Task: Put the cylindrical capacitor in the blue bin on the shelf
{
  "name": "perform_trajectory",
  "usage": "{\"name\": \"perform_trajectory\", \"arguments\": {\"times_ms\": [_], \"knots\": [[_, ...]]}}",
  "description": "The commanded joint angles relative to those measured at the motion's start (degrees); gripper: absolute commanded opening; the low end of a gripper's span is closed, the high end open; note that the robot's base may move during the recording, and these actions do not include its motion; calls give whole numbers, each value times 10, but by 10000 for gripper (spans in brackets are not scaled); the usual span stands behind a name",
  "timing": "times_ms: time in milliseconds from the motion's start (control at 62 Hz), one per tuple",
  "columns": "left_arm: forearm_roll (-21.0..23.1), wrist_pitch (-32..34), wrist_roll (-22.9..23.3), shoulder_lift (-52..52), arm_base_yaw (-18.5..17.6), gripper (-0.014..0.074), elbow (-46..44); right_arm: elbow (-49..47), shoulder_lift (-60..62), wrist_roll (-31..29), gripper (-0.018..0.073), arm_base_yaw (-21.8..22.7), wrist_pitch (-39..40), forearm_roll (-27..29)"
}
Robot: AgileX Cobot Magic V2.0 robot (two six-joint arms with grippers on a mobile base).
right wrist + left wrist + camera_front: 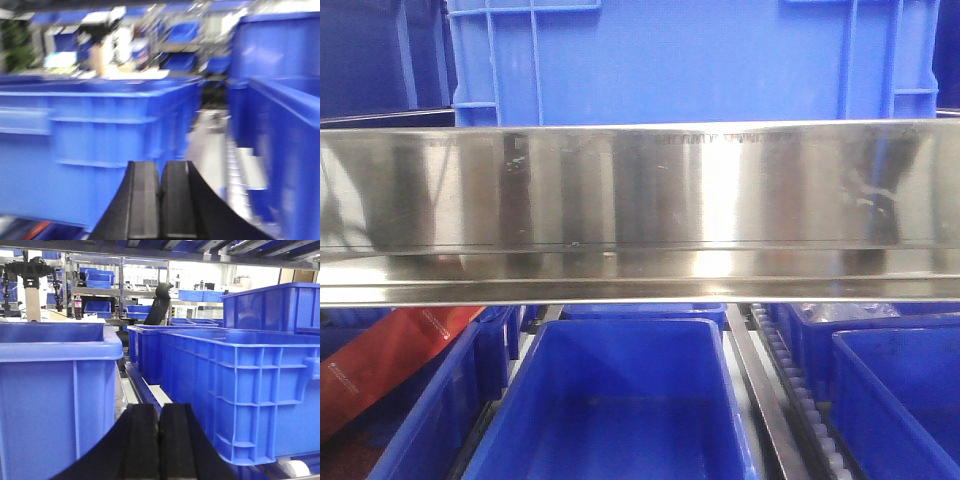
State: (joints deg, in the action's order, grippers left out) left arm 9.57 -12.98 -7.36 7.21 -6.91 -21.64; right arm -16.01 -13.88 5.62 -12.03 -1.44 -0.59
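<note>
Black pads fill the bottom centre of both wrist views: my left gripper (158, 440) is pressed shut, pad against pad, and my right gripper (160, 200) looks clenched the same way, though that view is smeared with blur. I can see nothing between either pair of pads, and the capacitor shows in no view, so I cannot say where it is. Beyond the left pads a bin (55, 390) stands at lower left and another bin (240, 390) at right, with a narrow lane between them; the right pads face a bin (100, 135) at left and roller tracks (235, 165) at right. In the front view the shelf rail (640, 210) crosses the middle, with an open bin (620, 400) below it. My worry: with both arms this low among bin walls, a hurried swing could clip a rim, and the blur suggests the right arm is moving fast.
</note>
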Motion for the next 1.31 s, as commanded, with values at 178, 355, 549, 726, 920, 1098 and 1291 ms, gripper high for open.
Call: {"name": "perform_trajectory", "arguments": {"times_ms": [178,355,549,726,920,1098,1291], "knots": [[-1,7,3,-2,3,-111,1,118,77,-3,-168,110,51,39],[-1,7,3,-2,3,-111,1,160,131,-3,-168,111,56,10],[-1,7,3,-2,3,-111,1,160,139,-3,-168,105,23,6],[-1,8,3,-2,3,-111,1,160,139,-3,-168,91,9,2],[-1,8,3,-2,3,-111,1,160,139,-3,-168,78,3,2],[-1,8,3,-2,3,-111,1,160,139,-3,-168,78,3,2],[-1,8,3,-2,3,-111,1,160,139,-3,-168,78,3,2]]}}
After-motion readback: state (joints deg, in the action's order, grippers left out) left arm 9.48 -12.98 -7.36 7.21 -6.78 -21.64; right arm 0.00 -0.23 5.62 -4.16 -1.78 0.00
